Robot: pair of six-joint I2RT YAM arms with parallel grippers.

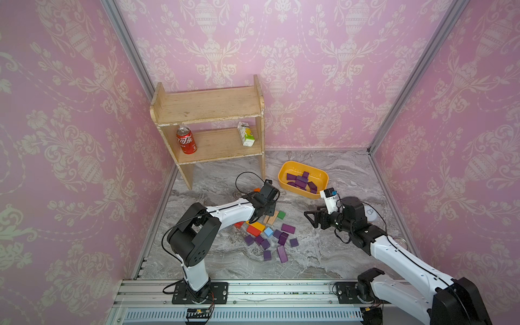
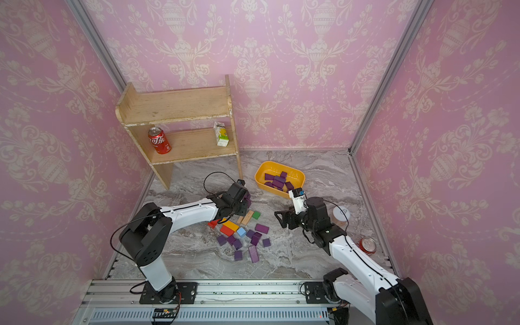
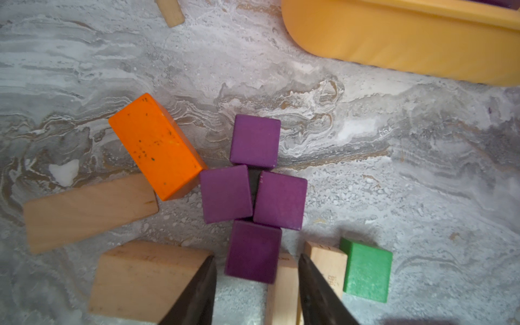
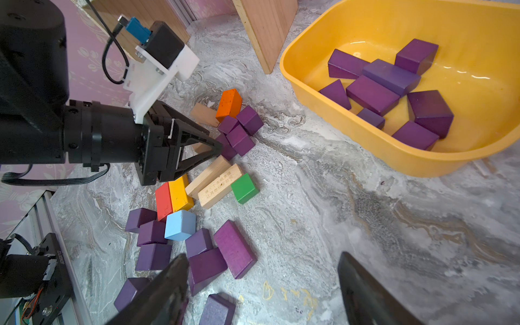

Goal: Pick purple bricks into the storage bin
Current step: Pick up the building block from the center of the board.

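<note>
The purple cube [image 3: 253,250] in hand stands between the tips of the left gripper [image 3: 256,257], whose jaws are set apart on either side of it with a sliver of room at each face, so nothing is clamped yet. Being painted wood, it is judged light, rigid and smooth-faced. It is best taken squarely across two opposite flat faces, since a skewed pinch could let it twist out. Room is tight: a tan bar [image 3: 281,287] lies between the cube and one jaw, a larger tan block [image 3: 146,278] sits at the other jaw, and a cluster of purple cubes [image 3: 280,199] abuts it just beyond the tips. The storage bin [image 3: 394,42], already holding purple bricks [image 4: 371,94], lies farther ahead of the tips across bare tabletop [image 3: 365,168]. The right gripper [image 4: 263,254] is held wide open and empty, with loose purple bricks [image 4: 235,247] beside one jaw.
</note>
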